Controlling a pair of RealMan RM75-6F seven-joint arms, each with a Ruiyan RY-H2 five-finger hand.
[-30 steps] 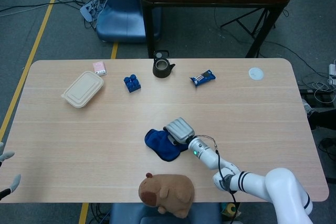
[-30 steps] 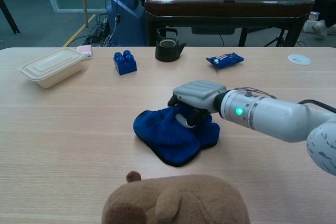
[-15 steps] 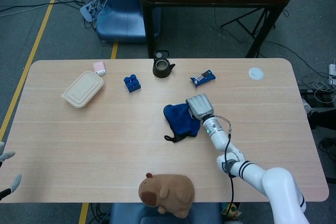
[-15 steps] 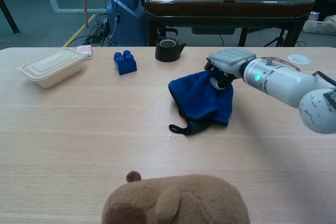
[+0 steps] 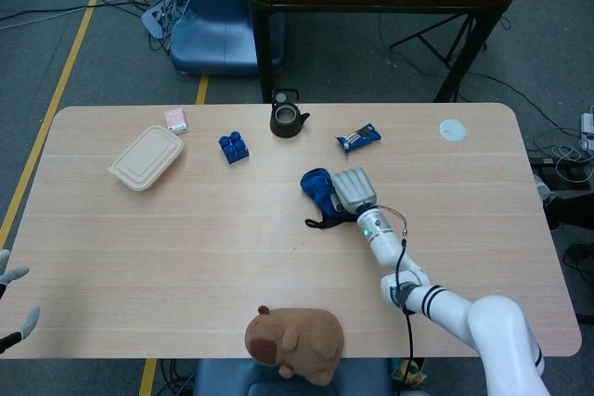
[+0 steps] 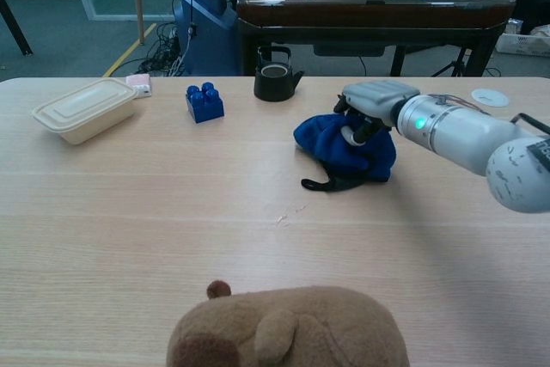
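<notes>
The right hand (image 5: 355,190) is gripping the blue cloth (image 5: 321,194), its fingers curled down into the bunched fabric near the middle of the table (image 5: 186,248), just this side of the snack packet (image 5: 358,138) and the black teapot (image 5: 288,120). In the chest view the same right hand (image 6: 371,102) is pressing on the top of the cloth (image 6: 344,147), which is lying crumpled in a low mound, its longer side running roughly left to right across the table; a dark loop at its hem is trailing out toward the near left. The left hand (image 5: 13,299) is showing only as pale fingertips spread apart at the left edge of the head view, holding nothing. Compared with half a second ago, the cloth is sitting more tightly gathered and lower on the table, no longer draping open from the hand, and it has shifted a little toward the right. The stuffed toy (image 5: 295,344), the blue blocks (image 5: 234,146) and the lidded food box (image 5: 147,157) are lying where they were.
</notes>
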